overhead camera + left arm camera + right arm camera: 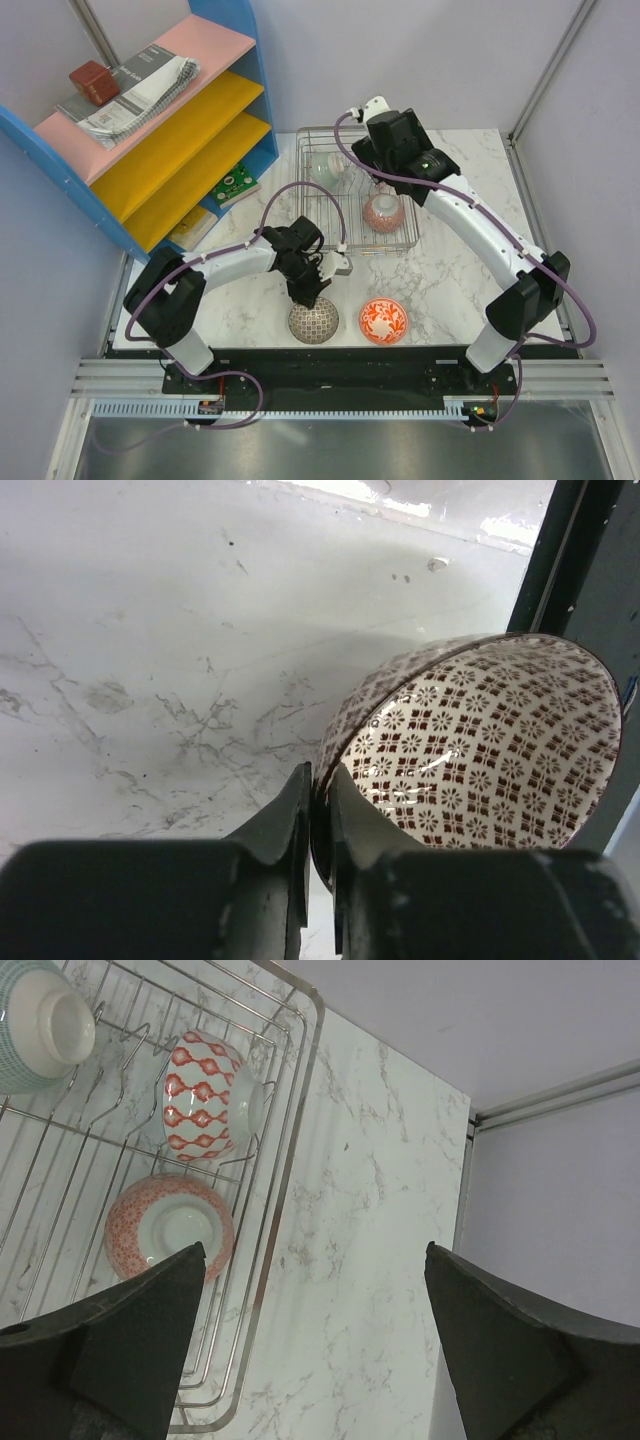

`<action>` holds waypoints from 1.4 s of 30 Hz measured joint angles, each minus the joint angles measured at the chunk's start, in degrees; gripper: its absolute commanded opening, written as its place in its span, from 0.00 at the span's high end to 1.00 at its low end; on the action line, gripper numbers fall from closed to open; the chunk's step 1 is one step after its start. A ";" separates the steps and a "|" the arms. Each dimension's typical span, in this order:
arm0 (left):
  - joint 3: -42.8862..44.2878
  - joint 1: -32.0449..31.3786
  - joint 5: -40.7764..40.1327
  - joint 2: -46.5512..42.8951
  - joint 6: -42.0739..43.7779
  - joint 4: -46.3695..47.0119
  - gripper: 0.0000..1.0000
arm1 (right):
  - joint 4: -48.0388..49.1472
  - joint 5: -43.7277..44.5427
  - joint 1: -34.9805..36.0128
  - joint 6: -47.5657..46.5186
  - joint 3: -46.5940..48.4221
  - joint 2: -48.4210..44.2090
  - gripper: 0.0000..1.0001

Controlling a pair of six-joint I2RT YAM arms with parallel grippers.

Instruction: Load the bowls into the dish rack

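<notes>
rim grip is set: the left gripper is narrowed onto the wall of the brown-on-cream patterned bowl, one finger inside and one outside. the bowl is at the near edge of the marble table, mouth up; whether it is clear of the surface i cannot tell. the dish rack lies far and a little right of it, so the carry would run away from the bases, and the left arm is plainly the nearer one. the right gripper hangs spread wide and empty over the rack's right rim. bowls count five: three in the rack, a teal one, a red-diamond one and a pink speckled one, and two on the table, the held bowl and the red-orange floral bowl just to its right.
</notes>
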 measured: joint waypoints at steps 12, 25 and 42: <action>0.02 0.02 0.33 -1.92 1.14 -2.43 0.98 | -0.04 -2.67 -2.67 1.90 2.99 -0.79 0.02; 9.33 8.55 3.15 -22.67 3.87 -6.23 0.98 | -1.84 -24.72 -11.72 12.87 8.83 -2.21 0.02; 23.69 22.36 13.05 -9.70 8.37 -5.07 0.98 | 5.20 -69.68 -12.52 30.86 -7.43 -2.64 0.02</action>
